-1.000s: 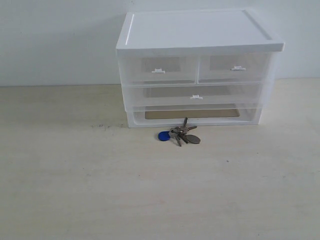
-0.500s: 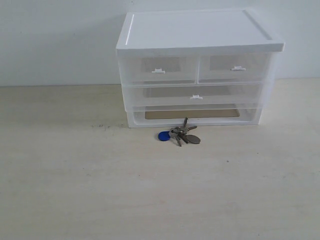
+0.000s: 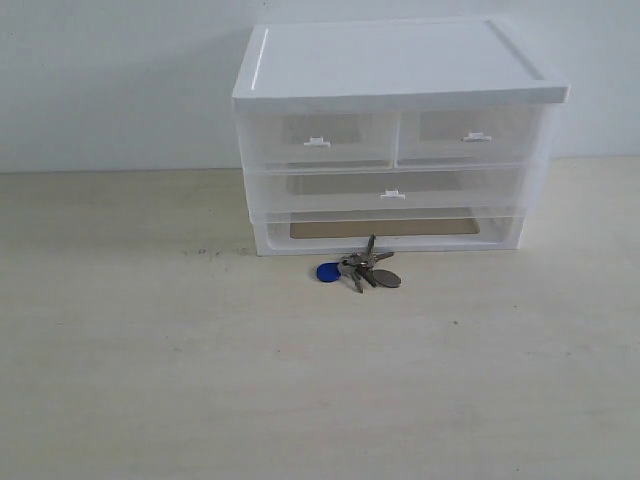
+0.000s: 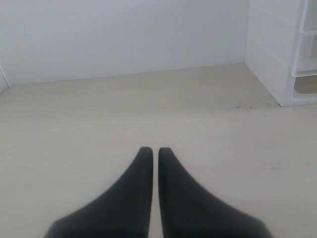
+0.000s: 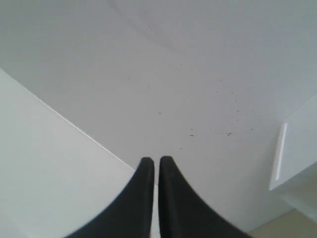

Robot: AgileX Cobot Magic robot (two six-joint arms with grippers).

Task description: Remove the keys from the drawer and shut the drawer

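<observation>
We watch the drawer unit front-on from slightly above, at middling range across the table. Our left wrist camera sits low behind the left gripper, looking along that same table. The same unit stands well ahead of the tips, off to one side. Our right wrist camera, behind the right gripper, faces the wall.

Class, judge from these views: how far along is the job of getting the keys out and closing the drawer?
Done: the keys lie on the table before the unit, and the drawer sits flush with its left-hand twin, so it looks closed. In hand: nothing; left gripper and right gripper are shut, empty. Left: apparently nothing.
</observation>
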